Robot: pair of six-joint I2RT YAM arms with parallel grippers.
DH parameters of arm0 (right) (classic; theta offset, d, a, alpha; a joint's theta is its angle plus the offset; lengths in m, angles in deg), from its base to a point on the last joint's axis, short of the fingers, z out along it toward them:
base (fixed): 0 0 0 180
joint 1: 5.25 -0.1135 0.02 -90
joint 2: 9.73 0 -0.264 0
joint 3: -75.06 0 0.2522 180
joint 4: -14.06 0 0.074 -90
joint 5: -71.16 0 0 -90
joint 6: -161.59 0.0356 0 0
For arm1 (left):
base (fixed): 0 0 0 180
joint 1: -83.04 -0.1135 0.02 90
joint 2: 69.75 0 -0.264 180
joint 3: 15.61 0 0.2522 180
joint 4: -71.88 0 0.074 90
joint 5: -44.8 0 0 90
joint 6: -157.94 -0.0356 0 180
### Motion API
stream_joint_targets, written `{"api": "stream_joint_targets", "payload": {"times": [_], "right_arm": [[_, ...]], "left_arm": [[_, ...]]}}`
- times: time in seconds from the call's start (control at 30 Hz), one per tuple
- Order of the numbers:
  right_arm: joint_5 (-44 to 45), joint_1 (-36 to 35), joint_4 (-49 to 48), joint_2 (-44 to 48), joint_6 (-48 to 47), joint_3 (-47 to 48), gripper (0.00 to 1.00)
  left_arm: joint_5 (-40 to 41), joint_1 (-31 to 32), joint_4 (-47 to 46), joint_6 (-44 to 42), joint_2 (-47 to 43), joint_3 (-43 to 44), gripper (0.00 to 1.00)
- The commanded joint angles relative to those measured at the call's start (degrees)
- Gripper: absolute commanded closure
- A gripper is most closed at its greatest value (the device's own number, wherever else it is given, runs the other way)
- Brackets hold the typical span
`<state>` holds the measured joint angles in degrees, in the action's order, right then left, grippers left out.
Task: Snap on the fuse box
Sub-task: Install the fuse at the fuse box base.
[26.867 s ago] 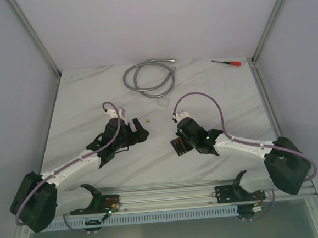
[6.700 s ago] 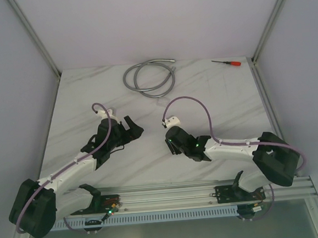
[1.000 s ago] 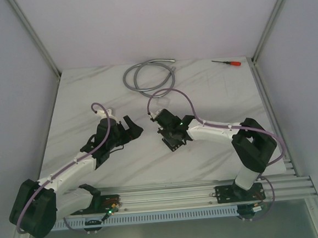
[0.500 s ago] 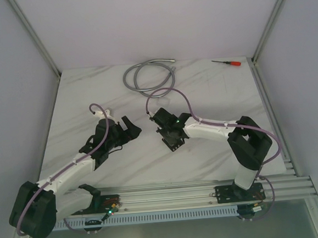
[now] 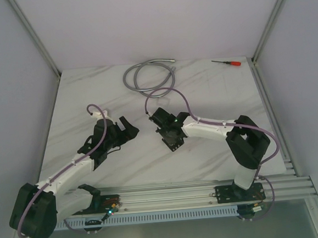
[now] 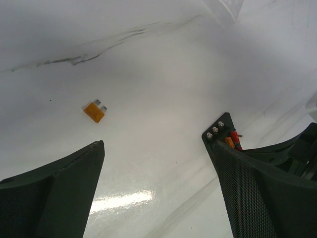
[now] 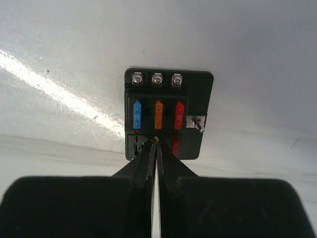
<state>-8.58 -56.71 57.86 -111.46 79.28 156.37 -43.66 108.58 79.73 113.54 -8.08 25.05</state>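
Right hand (image 7: 156, 145) is closed, fingertips pinched together at the middle slot of the fuse box's (image 7: 168, 87) near row. I can't tell if anything's between them. The box lies flat mid-table (image 5: 212, 98), right under that wrist. Seated fuses (image 7: 158, 114): blue, orange, red in the far row, one more red in the near row. Left hand (image 6: 157, 148) is wide open and holds nothing. It hovers near the box, with a loose orange fuse (image 6: 94, 111) on the table beyond its fingers.
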Motion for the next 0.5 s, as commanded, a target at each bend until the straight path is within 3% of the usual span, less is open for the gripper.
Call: {"api": "stream_joint_targets", "payload": {"times": [0.0, 0.27, 0.47], "right_arm": [[-6.0, 0.3, 5.3, -1.2, 2.2, -5.8, 0.95], [-5.3, 0.3, -2.3, 8.7, 4.2, -4.4, 0.72], [-2.7, 0.8, -4.7, 13.0, 5.2, -6.7, 0.64]], "left_arm": [[0.8, -0.4, 1.5, -0.3, -0.9, -0.6, 0.00], [2.8, -0.4, 4.9, -2.5, -0.3, 1.6, 0.03], [4.3, -0.4, 7.0, -5.9, 3.5, 5.2, 0.06]]}}
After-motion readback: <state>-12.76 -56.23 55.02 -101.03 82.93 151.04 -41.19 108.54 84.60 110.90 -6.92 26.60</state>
